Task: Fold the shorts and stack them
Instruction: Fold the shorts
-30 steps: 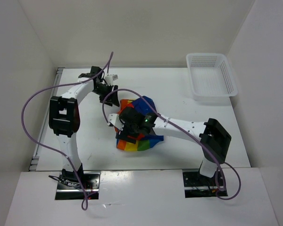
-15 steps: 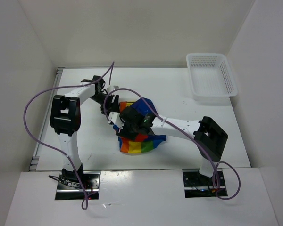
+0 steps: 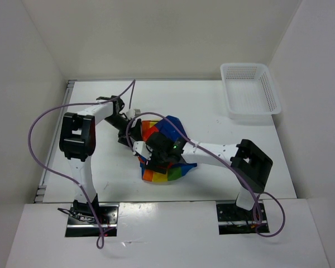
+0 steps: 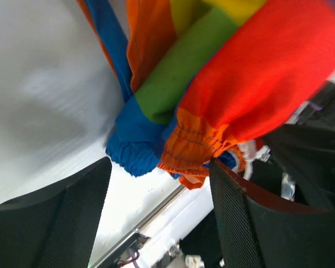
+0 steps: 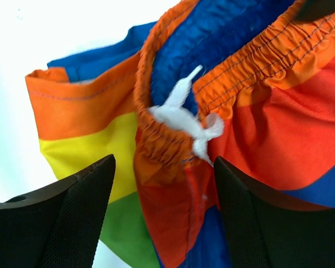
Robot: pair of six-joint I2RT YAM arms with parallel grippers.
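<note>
The rainbow-striped shorts [image 3: 166, 146] lie crumpled in the middle of the table. My left gripper [image 3: 130, 129] is open at their left edge; in the left wrist view the orange waistband and blue cloth [image 4: 195, 151] hang just ahead of its open jaws [image 4: 159, 223]. My right gripper [image 3: 148, 157] is open above the shorts' lower left part; in the right wrist view the orange gathered waistband [image 5: 162, 145] and white drawstring [image 5: 181, 117] lie between its spread fingers [image 5: 162, 218].
A white mesh basket [image 3: 250, 91] stands at the back right corner. White walls close the table at left, back and right. A purple cable [image 3: 44, 120] loops off the left arm.
My left gripper has moved toward the front, to the shorts' left edge. My right gripper has shifted slightly over the shorts, and the cloth has shifted a little.
</note>
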